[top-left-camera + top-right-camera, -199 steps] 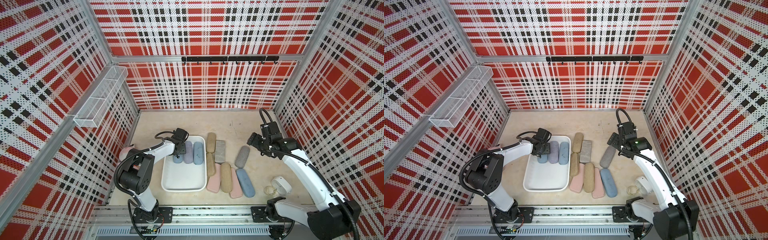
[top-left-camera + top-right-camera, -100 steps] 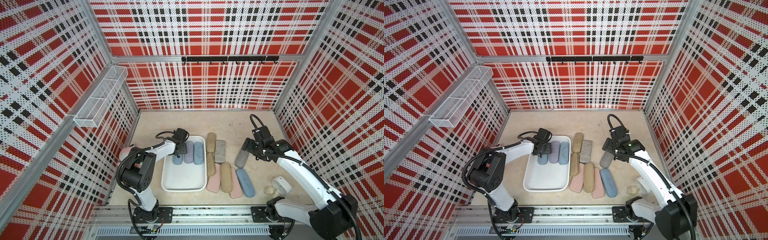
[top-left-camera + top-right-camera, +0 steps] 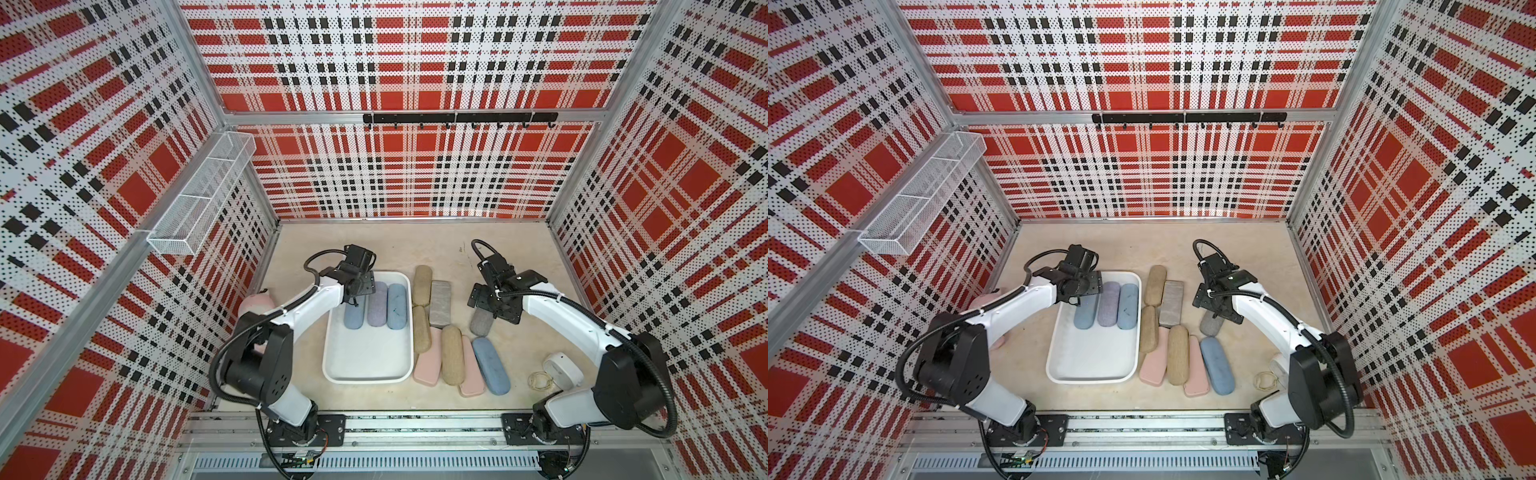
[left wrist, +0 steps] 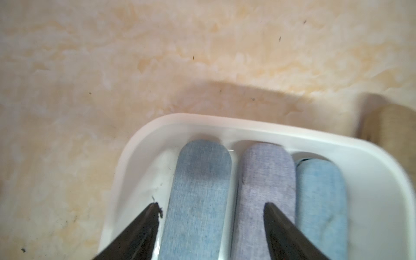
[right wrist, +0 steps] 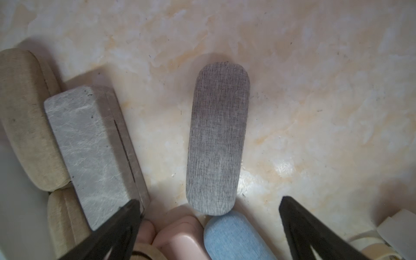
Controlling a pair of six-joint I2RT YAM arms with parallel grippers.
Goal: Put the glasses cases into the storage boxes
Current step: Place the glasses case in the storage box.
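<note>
The white storage box [image 3: 368,365] holds three glasses cases at its far end: light blue [image 3: 354,318], lavender [image 3: 377,305] and light blue [image 3: 397,307]. My left gripper [image 4: 212,206] hovers open over the leftmost blue case [image 4: 200,191], its fingers apart from the case's sides. My right gripper [image 5: 210,202] stands wide open above the near end of a grey fabric case [image 5: 217,139] lying on the table [image 3: 482,324]. Beside the box lie tan cases [image 3: 422,280], a boxy grey case [image 3: 440,303], pink cases [image 3: 428,363] and a blue case [image 3: 490,365].
A small white device [image 3: 563,368] and a rubber band [image 3: 540,380] lie at the front right. A pink plush toy [image 3: 255,303] sits behind the left arm. A wire-mesh basket [image 3: 199,199] hangs on the left wall, and a hook rail [image 3: 459,118] on the back wall.
My left gripper has opened off the light blue case in the box. My right arm has swung left and forward over the grey fabric case, its jaws opening wider.
</note>
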